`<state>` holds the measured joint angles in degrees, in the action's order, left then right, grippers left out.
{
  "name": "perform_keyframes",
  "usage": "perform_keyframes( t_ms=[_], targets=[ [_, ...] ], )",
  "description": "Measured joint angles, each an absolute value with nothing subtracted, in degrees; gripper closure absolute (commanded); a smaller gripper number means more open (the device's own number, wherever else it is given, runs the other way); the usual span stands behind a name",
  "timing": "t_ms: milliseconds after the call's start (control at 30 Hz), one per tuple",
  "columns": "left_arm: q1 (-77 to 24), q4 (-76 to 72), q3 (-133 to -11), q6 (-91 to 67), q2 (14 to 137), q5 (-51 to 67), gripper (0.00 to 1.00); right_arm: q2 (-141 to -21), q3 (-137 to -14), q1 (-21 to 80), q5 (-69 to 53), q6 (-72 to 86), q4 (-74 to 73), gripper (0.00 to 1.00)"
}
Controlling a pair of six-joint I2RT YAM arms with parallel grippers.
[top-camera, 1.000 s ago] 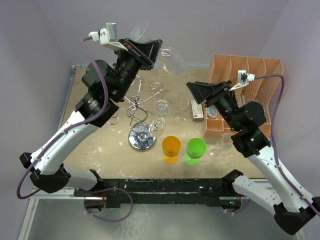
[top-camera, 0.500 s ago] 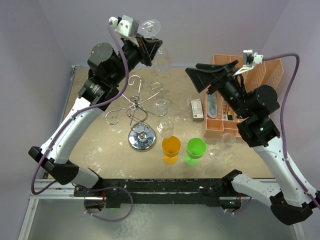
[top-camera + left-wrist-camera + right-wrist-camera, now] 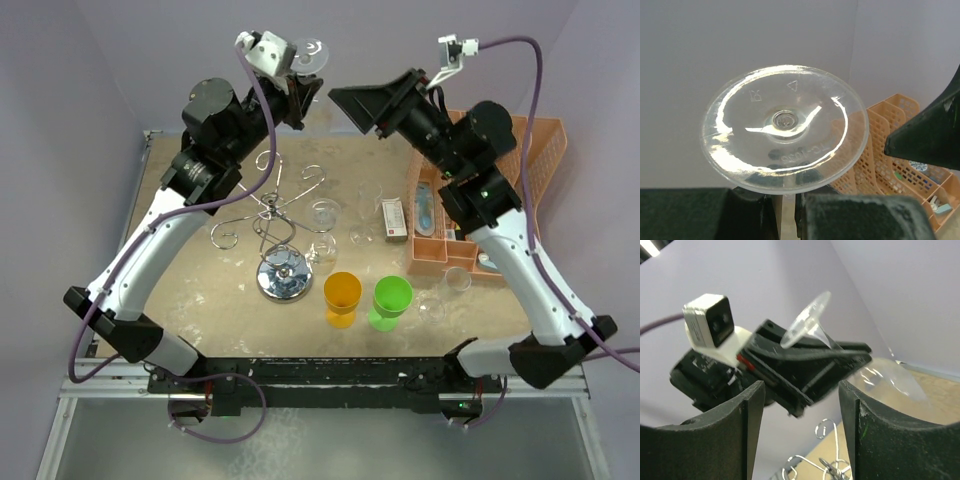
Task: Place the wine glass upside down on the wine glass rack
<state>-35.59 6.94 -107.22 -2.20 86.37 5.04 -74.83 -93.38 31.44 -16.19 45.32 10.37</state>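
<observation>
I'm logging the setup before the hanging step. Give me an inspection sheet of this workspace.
Surface: tan table, speckled.
Job's things: wine glass held high, foot up; wine glass rack standing on the table.
Clutter: orange cup, green cup, clear glasses, small box, orange mesh organiser.
Grippers: left gripper shut on the glass stem; right gripper open, close beside it.
Cables: purple cable at each wrist camera.
Surroundings: plain lilac walls.

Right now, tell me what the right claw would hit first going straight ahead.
Probably the left claw, shut on the glass by its stem, which sits dead ahead of the right claw; depth is unclear.
</observation>
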Motion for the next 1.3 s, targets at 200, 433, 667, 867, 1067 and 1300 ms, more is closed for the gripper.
perform_keyframes(
  t_ms=[200,433,667,867,1067,1300],
  targets=[
    [-35.3,7.7,-105.2,2.8,86.2,-0.4,1.00,-83.8,-102.4,31.4,-18.1,50.8,10.6,0.43],
    [-35.2,7.2,-97.8,8.4,82.9,-4.3,1.00,-90.1,-106.2,31.4,-19.0,55.7,10.0,0.51],
    [-35.2,5.1,-92.7,12.7,79.8,-4.8,1.00,-92.4,-107.3,31.4,-19.0,58.1,8.9,0.66],
    [-35.2,3.1,-91.3,14.3,78.9,-4.8,1.00,-92.6,-107.3,31.4,-19.1,59.5,9.0,0.76],
    [-35.2,1.1,-88.5,15.3,77.6,-4.6,1.00,-92.6,-106.7,31.4,-20.6,61.1,9.4,0.86],
    [-35.2,-0.5,-86.5,16.6,76.3,-4.6,1.00,-93.2,-106.4,31.4,-22.9,63.9,10.9,0.82]
  ],
)
